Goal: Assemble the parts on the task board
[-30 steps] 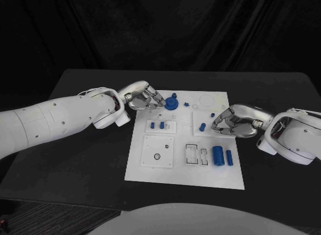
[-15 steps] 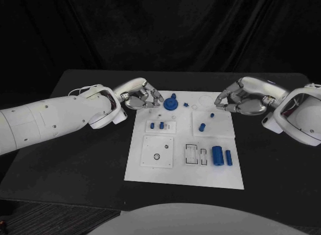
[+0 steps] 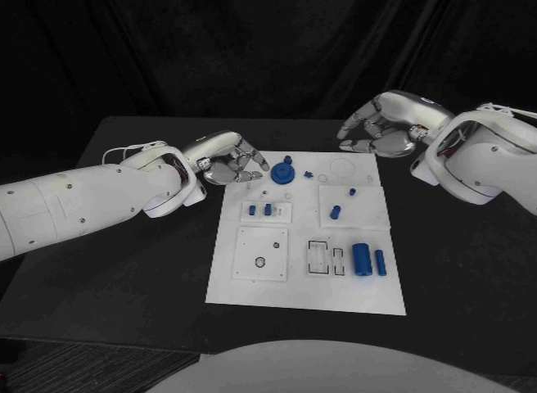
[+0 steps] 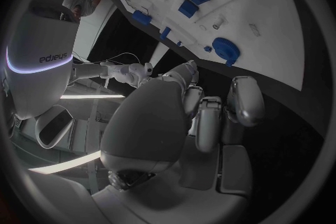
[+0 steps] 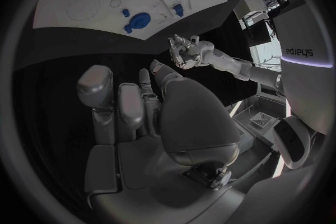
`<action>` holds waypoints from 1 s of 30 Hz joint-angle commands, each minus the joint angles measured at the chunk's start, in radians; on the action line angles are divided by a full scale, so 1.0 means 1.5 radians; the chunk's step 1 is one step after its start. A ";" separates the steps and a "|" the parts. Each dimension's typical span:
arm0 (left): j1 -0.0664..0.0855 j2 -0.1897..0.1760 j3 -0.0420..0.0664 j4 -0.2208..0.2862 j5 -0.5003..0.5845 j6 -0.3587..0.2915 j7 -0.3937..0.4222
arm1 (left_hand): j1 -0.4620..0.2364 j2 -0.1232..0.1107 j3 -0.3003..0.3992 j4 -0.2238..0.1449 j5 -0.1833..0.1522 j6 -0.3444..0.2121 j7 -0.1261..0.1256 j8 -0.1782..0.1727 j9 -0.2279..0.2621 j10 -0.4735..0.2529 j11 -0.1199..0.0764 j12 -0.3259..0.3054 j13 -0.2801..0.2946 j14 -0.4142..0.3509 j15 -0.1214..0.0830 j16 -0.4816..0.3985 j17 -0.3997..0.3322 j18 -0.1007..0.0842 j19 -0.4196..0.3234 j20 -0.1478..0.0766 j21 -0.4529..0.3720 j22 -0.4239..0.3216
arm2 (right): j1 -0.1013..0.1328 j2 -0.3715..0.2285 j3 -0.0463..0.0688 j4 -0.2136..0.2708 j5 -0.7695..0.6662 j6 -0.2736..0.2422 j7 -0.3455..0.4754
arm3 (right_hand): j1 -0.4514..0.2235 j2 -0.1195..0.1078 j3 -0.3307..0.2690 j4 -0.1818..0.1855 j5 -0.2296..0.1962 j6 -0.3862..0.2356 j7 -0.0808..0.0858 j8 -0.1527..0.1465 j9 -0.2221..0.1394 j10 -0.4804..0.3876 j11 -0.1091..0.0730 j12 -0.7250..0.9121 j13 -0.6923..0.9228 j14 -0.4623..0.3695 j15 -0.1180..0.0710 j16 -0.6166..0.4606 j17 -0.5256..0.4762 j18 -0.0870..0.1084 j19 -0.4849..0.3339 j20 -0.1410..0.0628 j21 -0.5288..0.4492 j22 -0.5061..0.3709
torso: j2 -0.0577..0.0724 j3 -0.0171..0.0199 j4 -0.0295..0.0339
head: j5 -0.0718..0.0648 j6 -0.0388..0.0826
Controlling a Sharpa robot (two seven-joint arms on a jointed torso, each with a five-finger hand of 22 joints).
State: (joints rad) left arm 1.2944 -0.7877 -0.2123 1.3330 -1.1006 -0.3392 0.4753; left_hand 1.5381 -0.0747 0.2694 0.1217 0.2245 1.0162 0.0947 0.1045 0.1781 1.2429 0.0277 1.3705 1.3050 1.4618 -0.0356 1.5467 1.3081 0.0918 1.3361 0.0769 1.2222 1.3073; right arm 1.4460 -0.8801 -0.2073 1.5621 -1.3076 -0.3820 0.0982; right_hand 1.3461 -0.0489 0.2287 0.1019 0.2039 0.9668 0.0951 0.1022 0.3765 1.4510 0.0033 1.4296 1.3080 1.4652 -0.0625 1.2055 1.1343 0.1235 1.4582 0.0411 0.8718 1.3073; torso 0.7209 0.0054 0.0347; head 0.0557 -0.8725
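The white task board lies in the middle of the black table. A blue gear stands near its far left corner, seen too in the left wrist view and the right wrist view. Two small blue pegs sit in a plate on the left, and a thick blue cylinder lies on the right. My left hand hovers just left of the gear, fingers curled in, nothing in them. My right hand hangs past the board's far right corner, fingers curled in, holding nothing.
More blue pieces lie on the board: a peg, a small one and a slim rod beside the cylinder. A square plate with a black ring sits at the left. Black table surrounds the board.
My right hand has lifted from the board's right middle and swung away to beyond its far right corner. My left hand has drawn slightly left, away from the gear.
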 commanded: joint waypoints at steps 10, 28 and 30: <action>0.009 -0.012 0.001 0.012 -0.028 -0.025 -0.014 | -0.002 0.000 0.003 0.006 0.001 -0.005 0.003 0.000 -0.001 -0.073 0.004 -0.048 -0.046 0.058 0.003 0.009 0.154 -0.012 0.012 0.002 0.017 0.111 | -0.030 0.056 0.000 -0.064 -0.058 0.006 -0.075 | 0.003 -0.009 -0.004 -0.006 0.034 -0.017 0.002 -0.012 -0.005 0.007 0.000 0.007 0.025 0.030 -0.004 0.022 0.022 -0.016 0.009 -0.002 0.025 0.089 | 0.009 -0.0100 0.0133 | -0.016 0.000; 0.058 -0.077 0.001 0.058 -0.028 -0.045 -0.002 | -0.084 -0.030 -0.072 0.104 -0.052 -0.064 -0.001 -0.024 -0.014 -0.357 0.021 -0.657 -0.579 -0.457 0.077 -0.598 -0.483 0.054 -0.301 0.062 -0.448 -0.066 | -0.037 0.087 0.000 -0.082 -0.090 0.076 -0.135 | -0.023 -0.013 -0.018 0.006 0.004 -0.030 0.007 -0.020 -0.009 -0.006 0.005 -0.008 0.003 0.027 0.002 0.020 0.018 -0.014 0.004 0.002 0.016 0.086 | 0.022 -0.0171 0.0249 | -0.033 0.000; 0.060 -0.085 0.001 0.061 -0.028 -0.048 0.005 | -0.112 -0.015 -0.127 0.110 -0.053 -0.080 -0.004 -0.024 -0.016 -0.392 0.013 -0.729 -0.653 -0.512 0.101 -0.768 -0.594 0.051 -0.374 0.088 -0.591 -0.154 | -0.039 0.088 0.000 -0.082 -0.091 0.076 -0.136 | -0.023 -0.013 -0.018 0.006 0.003 -0.031 0.007 -0.020 -0.010 -0.006 0.005 -0.008 0.002 0.027 0.002 0.020 0.017 -0.014 0.004 0.002 0.015 0.086 | 0.023 -0.0179 0.0252 | -0.034 0.000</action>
State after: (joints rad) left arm 1.3805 -0.9129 -0.2125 1.4194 -1.1398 -0.3904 0.4541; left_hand 1.3823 -0.1020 0.1014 0.2833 0.1481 0.9029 0.0887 0.0727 0.1543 0.6677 0.0514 0.3071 0.3569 0.7155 0.1063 0.4667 0.4640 0.1630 0.8083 0.1985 0.4014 1.1133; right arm 1.3913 -0.7473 -0.2080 1.4401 -1.4207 -0.2978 -0.0597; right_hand 1.3196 -0.0697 0.2067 0.1103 0.2120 0.9263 0.1059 0.0775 0.3631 1.4487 0.0127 1.4222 1.3075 1.4652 -0.0626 1.2331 1.1611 0.1089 1.4616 0.0376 0.8983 1.3080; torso 0.7515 -0.0185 0.0702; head 0.0067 -0.8725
